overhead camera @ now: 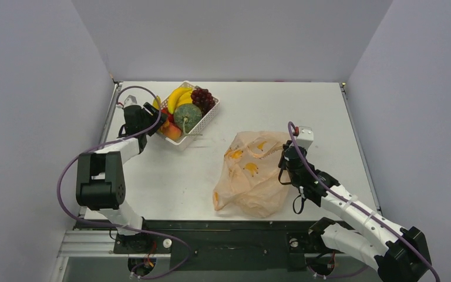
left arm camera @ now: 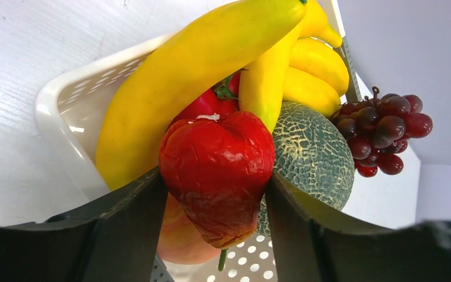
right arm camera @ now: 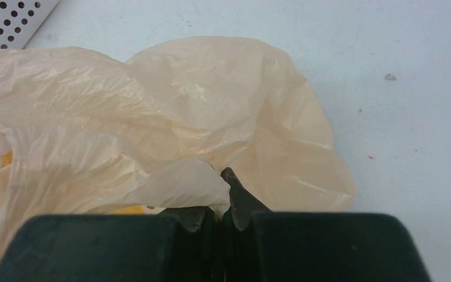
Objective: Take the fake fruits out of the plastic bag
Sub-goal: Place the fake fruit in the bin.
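My left gripper (overhead camera: 161, 121) is opening around a wrinkled red apple-like fruit (left arm camera: 217, 167) over the near-left corner of the white basket (overhead camera: 209, 120). In the basket lie yellow bananas (left arm camera: 182, 82), a green netted melon (left arm camera: 314, 153), dark grapes (left arm camera: 381, 129) and an orange-pink peach (left arm camera: 179, 241). The pale-orange plastic bag (overhead camera: 249, 173) lies crumpled on the table's near middle. My right gripper (overhead camera: 286, 160) is shut on a fold of the bag (right arm camera: 152, 117) at its right edge. What is inside the bag is hidden.
The white basket stands at the back left of the white table (overhead camera: 305, 111); its perforated wall (left arm camera: 53, 100) shows in the left wrist view. Grey walls enclose the table at the back and both sides.
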You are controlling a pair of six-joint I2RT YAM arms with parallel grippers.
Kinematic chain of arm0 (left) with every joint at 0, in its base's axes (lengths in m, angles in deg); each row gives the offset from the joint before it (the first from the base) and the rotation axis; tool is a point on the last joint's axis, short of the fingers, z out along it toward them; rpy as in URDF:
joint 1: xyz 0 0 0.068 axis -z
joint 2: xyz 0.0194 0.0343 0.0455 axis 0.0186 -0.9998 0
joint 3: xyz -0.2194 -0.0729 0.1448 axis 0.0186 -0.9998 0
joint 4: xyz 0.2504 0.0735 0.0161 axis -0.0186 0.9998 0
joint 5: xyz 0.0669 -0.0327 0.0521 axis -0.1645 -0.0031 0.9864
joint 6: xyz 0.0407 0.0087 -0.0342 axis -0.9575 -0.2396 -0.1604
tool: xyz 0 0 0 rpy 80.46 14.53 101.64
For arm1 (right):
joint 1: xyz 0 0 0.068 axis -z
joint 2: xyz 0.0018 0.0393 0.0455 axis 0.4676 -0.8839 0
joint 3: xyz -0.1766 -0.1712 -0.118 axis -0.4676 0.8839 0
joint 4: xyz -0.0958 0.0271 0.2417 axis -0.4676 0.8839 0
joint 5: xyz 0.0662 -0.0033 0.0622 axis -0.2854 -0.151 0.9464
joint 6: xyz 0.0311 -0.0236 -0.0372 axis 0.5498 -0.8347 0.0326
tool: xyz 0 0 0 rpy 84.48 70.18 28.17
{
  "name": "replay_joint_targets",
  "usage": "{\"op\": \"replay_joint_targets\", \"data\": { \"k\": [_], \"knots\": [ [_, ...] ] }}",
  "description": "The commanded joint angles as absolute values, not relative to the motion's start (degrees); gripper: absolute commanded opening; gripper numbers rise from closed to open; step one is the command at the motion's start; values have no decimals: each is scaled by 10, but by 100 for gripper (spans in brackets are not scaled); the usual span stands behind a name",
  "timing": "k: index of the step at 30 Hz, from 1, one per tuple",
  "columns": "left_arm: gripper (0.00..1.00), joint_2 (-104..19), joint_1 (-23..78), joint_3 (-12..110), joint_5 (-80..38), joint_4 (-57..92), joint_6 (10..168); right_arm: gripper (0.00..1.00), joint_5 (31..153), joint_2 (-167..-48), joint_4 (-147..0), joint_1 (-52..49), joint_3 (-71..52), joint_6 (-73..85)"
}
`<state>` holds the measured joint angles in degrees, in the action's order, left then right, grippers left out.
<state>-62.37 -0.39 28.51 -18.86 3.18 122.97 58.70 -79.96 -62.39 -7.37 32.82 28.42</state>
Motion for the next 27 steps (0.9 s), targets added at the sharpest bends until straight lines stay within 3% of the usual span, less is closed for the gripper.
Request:
{"op": "replay_joint_targets", "data": {
  "k": [1, 10, 20, 26, 27],
  "knots": [
    [61, -631, 2, 313, -155, 36, 1190, 0, 597, -778, -617, -69, 344, 283],
    [82, -624, 42, 386, -96, 169, 1121, 0, 616, -789, -626, -67, 342, 290],
    [85, -510, 43, 367, -125, 193, 1136, 0, 606, -796, -608, -66, 319, 296],
    [85, -436, 44, 348, -220, 240, 1141, 0, 589, -837, -563, -55, 269, 303],
    [85, -415, 45, 343, -243, 242, 1139, 4, 588, -848, -550, -52, 262, 304]
  ]
}}
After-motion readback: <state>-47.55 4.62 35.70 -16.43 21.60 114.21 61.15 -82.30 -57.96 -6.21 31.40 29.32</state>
